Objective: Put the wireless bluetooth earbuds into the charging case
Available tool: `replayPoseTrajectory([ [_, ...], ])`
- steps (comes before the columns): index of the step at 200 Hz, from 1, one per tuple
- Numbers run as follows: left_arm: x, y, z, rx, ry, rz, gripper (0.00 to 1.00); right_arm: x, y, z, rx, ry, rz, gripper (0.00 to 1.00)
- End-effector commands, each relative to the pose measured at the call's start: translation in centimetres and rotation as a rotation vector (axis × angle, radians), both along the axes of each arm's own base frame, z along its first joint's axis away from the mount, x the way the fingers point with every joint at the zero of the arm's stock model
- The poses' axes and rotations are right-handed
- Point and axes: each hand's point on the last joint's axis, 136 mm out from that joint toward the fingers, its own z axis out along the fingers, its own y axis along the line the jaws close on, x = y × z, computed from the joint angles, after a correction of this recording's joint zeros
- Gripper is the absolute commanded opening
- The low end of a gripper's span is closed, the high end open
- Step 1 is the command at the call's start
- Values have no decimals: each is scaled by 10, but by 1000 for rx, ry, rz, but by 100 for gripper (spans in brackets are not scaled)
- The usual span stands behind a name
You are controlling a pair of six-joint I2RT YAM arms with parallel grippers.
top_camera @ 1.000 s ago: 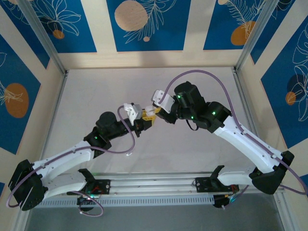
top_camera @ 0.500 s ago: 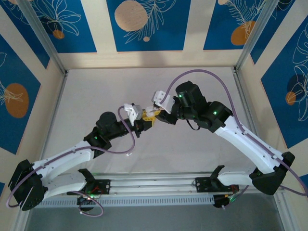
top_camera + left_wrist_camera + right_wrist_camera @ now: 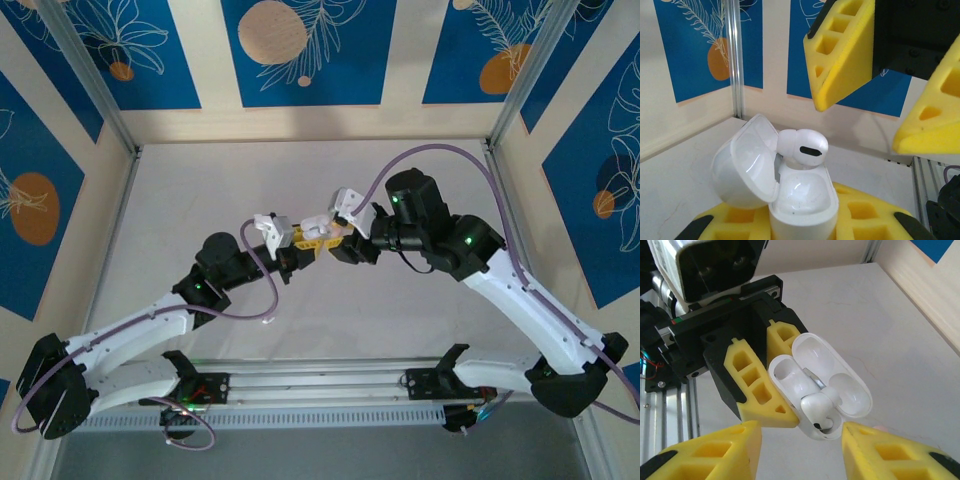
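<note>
My left gripper (image 3: pixel 802 221) is shut on the white charging case (image 3: pixel 802 200), holding it upright above the table with its lid (image 3: pixel 742 170) swung open. One white earbud (image 3: pixel 802 147) sits in a slot of the case, its head standing above the rim. In the right wrist view the earbud (image 3: pixel 817 407) lies in the near slot of the case (image 3: pixel 790 377), and the other slot is empty. My right gripper (image 3: pixel 800 450) is open just in front of the case, its yellow fingers (image 3: pixel 840 50) apart and touching nothing. In the top view both grippers, left (image 3: pixel 298 242) and right (image 3: pixel 328 236), meet mid-table.
A small pink thing (image 3: pixel 881 428) peeks out on the table behind my right finger. The pale tabletop (image 3: pixel 200 190) is ringed by a metal frame (image 3: pixel 100 110) and patterned walls. The right arm's purple cable (image 3: pixel 440 155) arcs above it.
My right gripper has opened and pulled back slightly to the right, still close to the case. The left gripper and the case have stayed put.
</note>
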Motion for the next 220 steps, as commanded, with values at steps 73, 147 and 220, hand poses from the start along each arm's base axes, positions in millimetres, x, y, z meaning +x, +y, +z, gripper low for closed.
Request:
replayPoseTrajectory([
  [73,0,4,30,-65,-62,26,16,19,-5,21,168,582,-285,46],
  [147,2,6,30,-65,-61,43,16,16,11,-1,71,618,-317,52],
  [220,0,7,32,-68,-64,40,16,28,8,-10,5,549,-365,42],
])
